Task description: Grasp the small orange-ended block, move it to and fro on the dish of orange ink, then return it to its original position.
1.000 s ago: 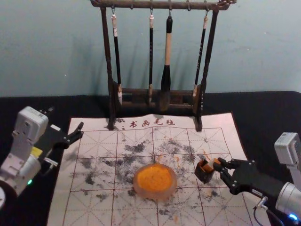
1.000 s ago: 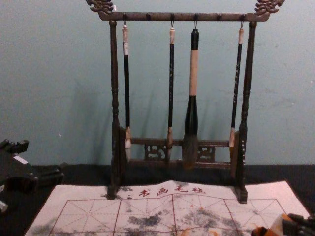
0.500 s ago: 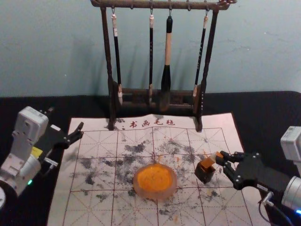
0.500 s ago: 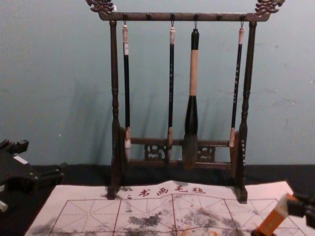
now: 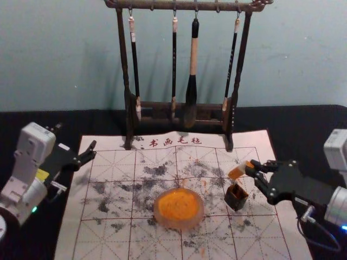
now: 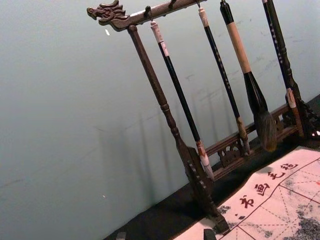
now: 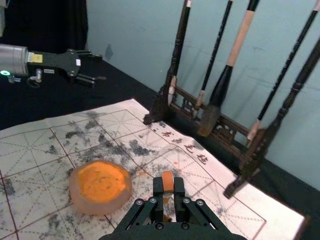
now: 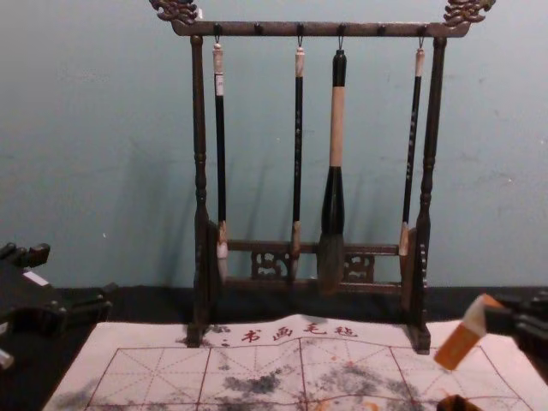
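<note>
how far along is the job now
Done: the block is grasped and out of the dark holder. In hand: the right gripper holds it just above that holder. Left, it seems: working it to and fro on the orange ink, off to one side, then putting it back.

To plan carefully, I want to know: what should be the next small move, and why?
Probably the right gripper should carry the block leftward until it is above the dish of orange ink. The block is gripped and held clear above the dark box, while the dish lies on the mat, left of that box.
</note>
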Motion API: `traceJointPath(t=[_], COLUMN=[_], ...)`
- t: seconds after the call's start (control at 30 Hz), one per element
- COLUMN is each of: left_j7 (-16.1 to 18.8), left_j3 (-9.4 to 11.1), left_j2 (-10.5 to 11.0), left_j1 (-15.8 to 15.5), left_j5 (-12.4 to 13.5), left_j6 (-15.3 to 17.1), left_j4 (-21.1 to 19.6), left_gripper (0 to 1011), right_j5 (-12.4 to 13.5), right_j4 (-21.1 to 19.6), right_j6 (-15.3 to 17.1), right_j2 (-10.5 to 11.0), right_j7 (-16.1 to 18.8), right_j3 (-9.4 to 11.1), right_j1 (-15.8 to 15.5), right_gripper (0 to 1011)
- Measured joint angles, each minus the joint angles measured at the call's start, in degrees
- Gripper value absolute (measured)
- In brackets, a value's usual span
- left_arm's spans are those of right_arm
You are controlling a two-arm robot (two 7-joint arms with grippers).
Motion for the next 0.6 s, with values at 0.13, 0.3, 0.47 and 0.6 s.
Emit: traceJointPath(t=[0.13, 0.3, 0.47, 0.6], left_j7=[0.00, 0.00, 0.00, 0.00], left_j3=[0.00, 0.00, 0.00, 0.00], left_j2=[0.00, 0.00, 0.00, 0.00], left_j1=[0.00, 0.00, 0.00, 0.00], left_j5=[0.00, 0.00, 0.00, 0.00], left_j6=[0.00, 0.00, 0.00, 0.00], left_j4=[0.00, 0.00, 0.00, 0.00], left_gripper=[1002, 1001, 1001, 1001], right_j5=[0.04, 0.09, 0.17, -0.35], right_j4=[1.12, 2.55, 4.52, 6.45], right_j6=[0.06, 0.37, 0.91, 2.90], right_j2=[-0.50, -1.40, -2.78, -3.83], right_j7=[1.21, 2.28, 3.74, 4.95], right_j3=[-1.26, -2.93, -5.35, -8.18], right_j1=[1.94, 4.29, 7.45, 10.66], right_gripper=[98, 98, 98, 98])
